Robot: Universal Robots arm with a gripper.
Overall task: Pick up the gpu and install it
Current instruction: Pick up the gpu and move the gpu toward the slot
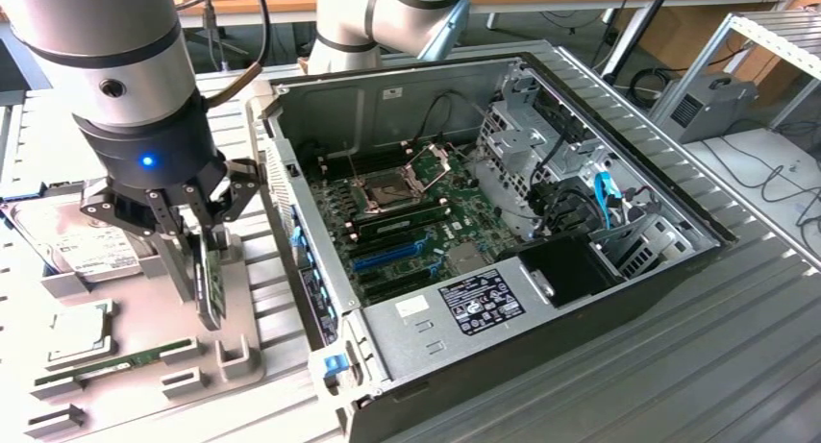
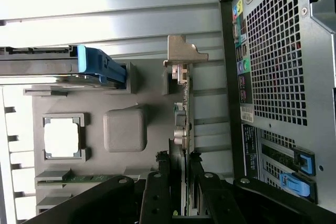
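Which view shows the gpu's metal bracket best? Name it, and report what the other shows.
The wrist view: the gpu runs edge-on out from the tool, its silvery bracket plain at the far end. The exterior view shows the gpu on edge in the tool, bracket indistinct.

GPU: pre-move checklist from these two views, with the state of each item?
1. Gripper shut on the gpu: no, it is opening. A finger sits by each face of the card.
2. Card upright, with the metal bracket at the end away from the fingers: ok.
3. Card lifted clear of the gray parts holder: cannot tell.
4. PC case open, motherboard exposed: ok.
5. Blue expansion slot unoccupied: ok, it looks empty in the exterior view.
6. Hard drive and memory stick apart from the gripper: ok.
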